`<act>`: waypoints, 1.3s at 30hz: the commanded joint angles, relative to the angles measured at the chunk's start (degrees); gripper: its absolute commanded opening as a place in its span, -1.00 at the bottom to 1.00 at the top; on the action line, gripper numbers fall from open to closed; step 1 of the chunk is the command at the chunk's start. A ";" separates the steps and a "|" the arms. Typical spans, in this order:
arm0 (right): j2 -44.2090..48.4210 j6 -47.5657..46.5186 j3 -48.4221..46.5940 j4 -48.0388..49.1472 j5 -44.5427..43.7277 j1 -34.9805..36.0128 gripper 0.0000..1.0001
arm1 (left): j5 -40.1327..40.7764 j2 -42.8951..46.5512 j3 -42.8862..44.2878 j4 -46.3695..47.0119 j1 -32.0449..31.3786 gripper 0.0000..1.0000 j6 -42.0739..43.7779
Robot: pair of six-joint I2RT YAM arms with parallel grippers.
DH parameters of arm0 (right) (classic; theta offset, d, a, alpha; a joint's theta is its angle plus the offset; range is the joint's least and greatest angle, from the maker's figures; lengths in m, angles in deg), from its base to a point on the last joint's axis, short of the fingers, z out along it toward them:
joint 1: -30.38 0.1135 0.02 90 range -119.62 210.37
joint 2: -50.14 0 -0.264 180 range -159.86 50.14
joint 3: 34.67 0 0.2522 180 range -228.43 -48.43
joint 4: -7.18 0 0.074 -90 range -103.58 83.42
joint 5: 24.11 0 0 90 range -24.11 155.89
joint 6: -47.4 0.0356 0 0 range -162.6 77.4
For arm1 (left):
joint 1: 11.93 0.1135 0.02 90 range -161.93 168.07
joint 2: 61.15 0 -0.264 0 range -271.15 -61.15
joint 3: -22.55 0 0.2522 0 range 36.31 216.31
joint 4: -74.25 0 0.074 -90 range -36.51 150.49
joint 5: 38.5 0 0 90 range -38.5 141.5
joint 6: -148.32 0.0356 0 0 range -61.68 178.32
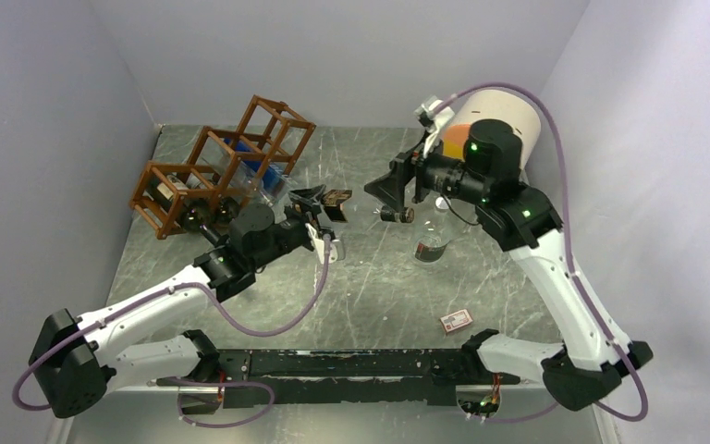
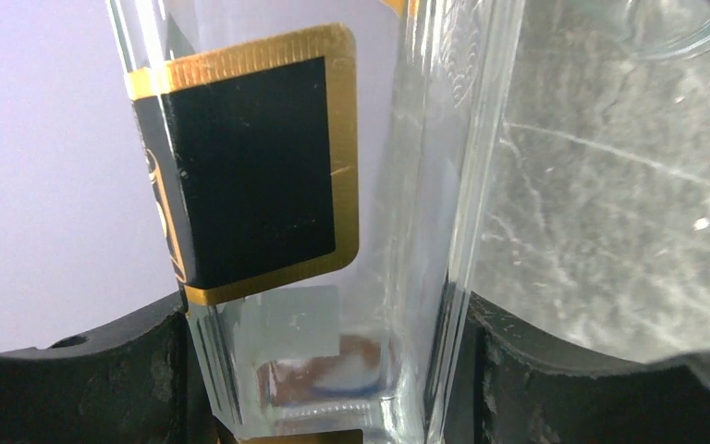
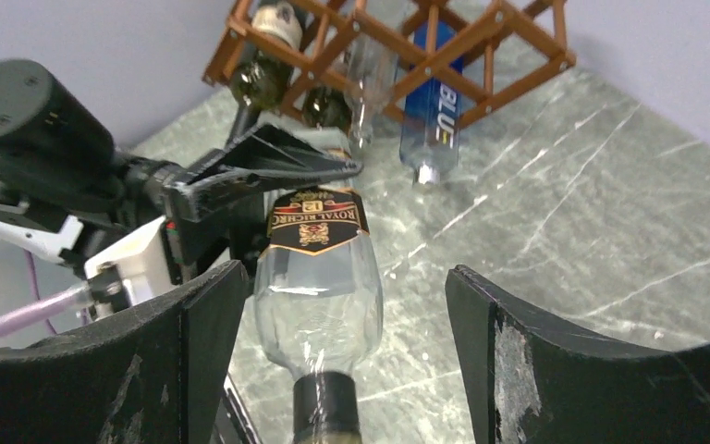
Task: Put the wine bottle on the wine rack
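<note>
The wine rack (image 1: 205,134), a stepped lattice of thin reddish-brown bars, stands at the back left of the table (image 1: 361,296). Its cells hold two dark bottles (image 3: 259,79), a clear one (image 3: 370,74) and a blue one (image 3: 434,120), their necks pointing out of the front.

Just right of the rack's front, the wine bottle (image 3: 319,268) is held roughly level, apart from the rack. It is clear glass and looks empty. It has a black label with a gold border on its body, a second black and gold label below the shoulder, and a dark cap. Its base points towards the rack and its neck points away to the right.

The left arm reaches from the near left corner diagonally up towards the rack. The left gripper (image 1: 317,208) pinches the bottle's lower body, a dark finger (image 2: 102,379) pressed to the glass on each side.

The right arm rises from the near right corner and bends back towards the rack, wrist level. The right gripper (image 3: 342,273) faces the bottle's neck end with its jaws spread wide on either side of the shoulder. There is clear space on one side, and the other finger is close to the glass.

Further right of the rack there is a clear bottle, a small box (image 1: 456,321) nearer the arms' bases, and a white drum (image 1: 504,116) at the back.
</note>
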 commanded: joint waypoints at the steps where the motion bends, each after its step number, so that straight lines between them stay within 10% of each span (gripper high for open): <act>1: -3.18 -3.20 0.64 -1.81 2.19 -0.05 0.65 | 1.31 -1.08 2.93 11.91 -0.09 -0.86 14.09; 33: -8.61 -6.42 19.34 8.30 8.86 3.55 0.70 | 3.47 -4.33 -5.34 21.98 -0.15 -0.86 24.46; 39: -8.67 -5.79 20.38 9.86 7.50 3.88 0.21 | 3.15 -4.28 -4.73 20.60 -0.12 -0.86 23.29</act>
